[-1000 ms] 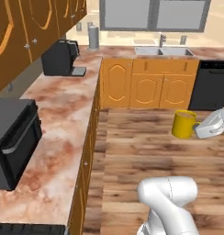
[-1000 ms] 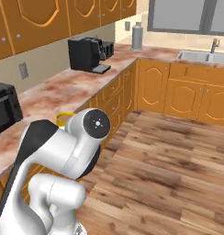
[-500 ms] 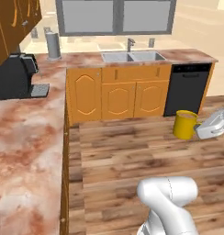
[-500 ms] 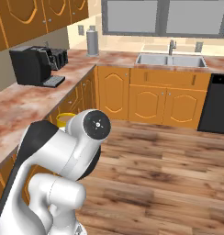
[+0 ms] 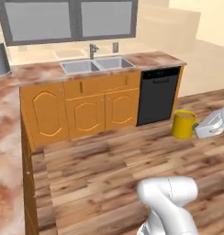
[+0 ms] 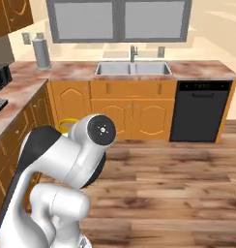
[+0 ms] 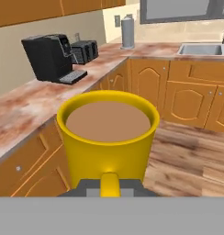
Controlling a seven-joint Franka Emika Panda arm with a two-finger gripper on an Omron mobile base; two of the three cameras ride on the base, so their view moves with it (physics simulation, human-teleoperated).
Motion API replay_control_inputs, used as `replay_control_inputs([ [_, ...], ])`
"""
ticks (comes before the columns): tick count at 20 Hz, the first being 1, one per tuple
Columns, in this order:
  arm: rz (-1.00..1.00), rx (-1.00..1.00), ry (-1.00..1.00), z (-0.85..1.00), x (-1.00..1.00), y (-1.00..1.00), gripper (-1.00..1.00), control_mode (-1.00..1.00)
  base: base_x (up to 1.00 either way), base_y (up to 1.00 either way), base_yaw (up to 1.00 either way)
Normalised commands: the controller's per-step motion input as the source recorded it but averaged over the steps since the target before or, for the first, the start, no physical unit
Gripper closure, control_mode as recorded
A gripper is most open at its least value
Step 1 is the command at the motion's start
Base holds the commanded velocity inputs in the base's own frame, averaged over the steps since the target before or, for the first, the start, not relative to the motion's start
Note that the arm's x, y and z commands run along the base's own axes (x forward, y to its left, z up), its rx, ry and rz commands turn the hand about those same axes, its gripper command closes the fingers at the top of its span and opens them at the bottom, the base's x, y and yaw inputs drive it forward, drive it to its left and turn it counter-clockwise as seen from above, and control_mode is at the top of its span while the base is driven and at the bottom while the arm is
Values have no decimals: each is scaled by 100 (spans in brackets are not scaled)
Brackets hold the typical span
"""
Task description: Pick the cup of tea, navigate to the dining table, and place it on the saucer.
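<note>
The cup of tea [image 7: 108, 137] is a yellow mug full of light brown liquid. It hangs upright in the air, with my gripper [image 7: 109, 187] shut on its side handle. In the left base view the cup of tea [image 5: 183, 124] floats above the wooden floor at the right, in front of the dishwasher, with my gripper [image 5: 199, 129] at its right side. In the right base view a strip of the cup's rim [image 6: 66, 123] peeks out behind the arm. The dining table and the saucer are out of view.
A counter with a double sink [image 5: 96, 64] and orange cabinets runs along the back wall. A black dishwasher [image 5: 157, 95] stands to its right. The left counter [image 7: 36, 103] carries a coffee machine [image 7: 53, 58], a toaster [image 7: 84, 51] and a steel canister [image 7: 127, 32]. Wooden floor [image 5: 100, 174] lies open ahead.
The whole scene has shifted leftward in both base views, so the base has turned from the left counter toward the sink wall. The cup stays in my shut gripper.
</note>
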Motion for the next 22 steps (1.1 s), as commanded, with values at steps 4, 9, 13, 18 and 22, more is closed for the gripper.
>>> replay_control_inputs([
  [4, 0, 0, 0, 0, 0, 0, 100, 100, 69, -28, -58],
  [9, 0, 0, 0, 0, 0, 0, 100, 100, 50, -25, -65],
  [13, 0, 0, 0, 0, 0, 0, 100, 100, 49, -21, -66],
  [18, 0, 0, 0, 0, 0, 0, 100, 100, 49, -26, -65],
  [22, 0, 0, 0, 0, 0, 0, 100, 100, 63, -16, -61],
])
